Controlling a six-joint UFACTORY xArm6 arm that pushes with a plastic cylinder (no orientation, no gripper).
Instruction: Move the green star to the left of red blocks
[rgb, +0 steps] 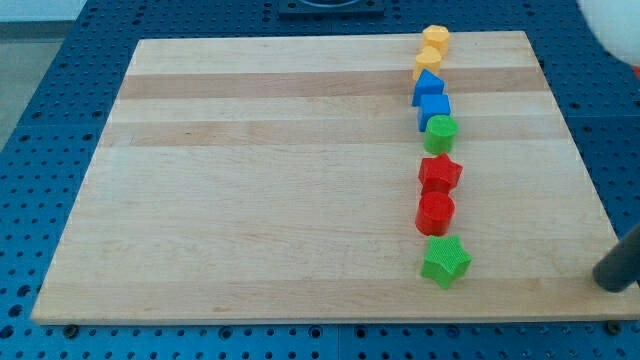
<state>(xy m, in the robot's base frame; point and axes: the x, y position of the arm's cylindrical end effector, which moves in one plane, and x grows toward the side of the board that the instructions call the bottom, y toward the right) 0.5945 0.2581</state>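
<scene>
Wooden worktop (280, 180) on blue perforated base (40, 120); eight blocks lined up top to bottom on the view's right half.

No jaws fitted: rod only, so nothing to report as apart or together. Dark rod seen at the view's lower right edge; my tip (610, 284) near the worktop's right border, well apart from every block, to the right of the green star (445, 261). Green star lowest in the line, just below the red cylinder (435, 212), close to touching. Red star (440, 173) directly above that cylinder, touching it. Green cylinder (440, 132) above the red star, a small gap between. Blue cube (434, 108) and blue triangular block (427, 86) next upward, touching. Two yellow blocks at the top: lower one (427, 63), upper one (435, 40), shapes not clear.
</scene>
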